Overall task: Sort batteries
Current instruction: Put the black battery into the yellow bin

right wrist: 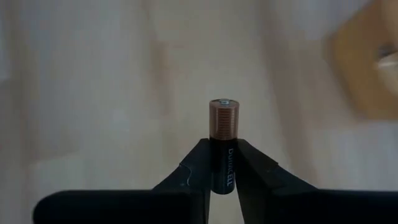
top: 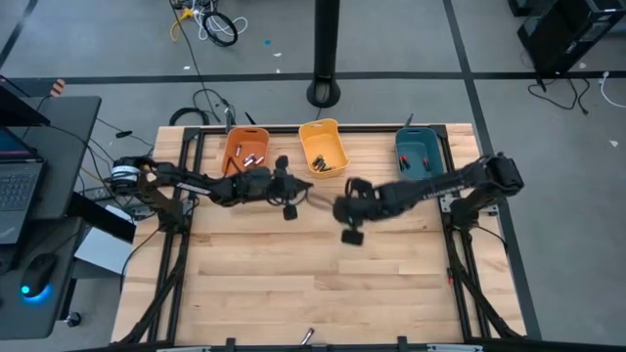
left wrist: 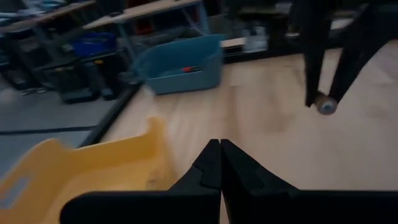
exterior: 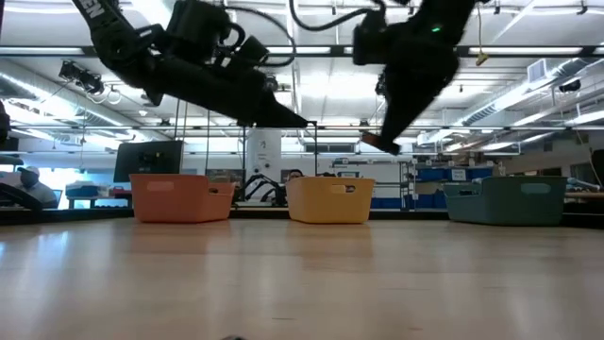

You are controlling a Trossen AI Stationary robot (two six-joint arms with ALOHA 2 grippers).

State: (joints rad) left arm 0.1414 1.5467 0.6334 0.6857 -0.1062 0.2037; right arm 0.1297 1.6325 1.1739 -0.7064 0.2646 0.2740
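A black battery with a copper end (right wrist: 224, 118) sits in my right gripper (right wrist: 224, 144), which is shut on it and hangs above the table's middle (top: 339, 208), near the yellow bin (top: 323, 147). The low view shows the same battery's copper end (exterior: 378, 144) high above the tabletop, and the left wrist view shows it end-on (left wrist: 325, 106). My left gripper (left wrist: 221, 148) is shut on nothing, raised beside the yellow bin (left wrist: 93, 168). Several batteries lie in the orange bin (top: 245, 152) and in the yellow bin. My right gripper pinches the battery's black body (right wrist: 225, 171) between its two fingers. The fingers slant downward and the battery lies across them, so its copper end sticks out to the side. The battery is lifted clear of the table.
Three bins stand in a row along the table's far edge: orange, yellow and teal (top: 423, 154). The wide near half of the wooden tabletop (top: 313, 284) is bare wood. A small object (top: 306, 336) lies at the near edge. The two arms hang close together at mid-table.
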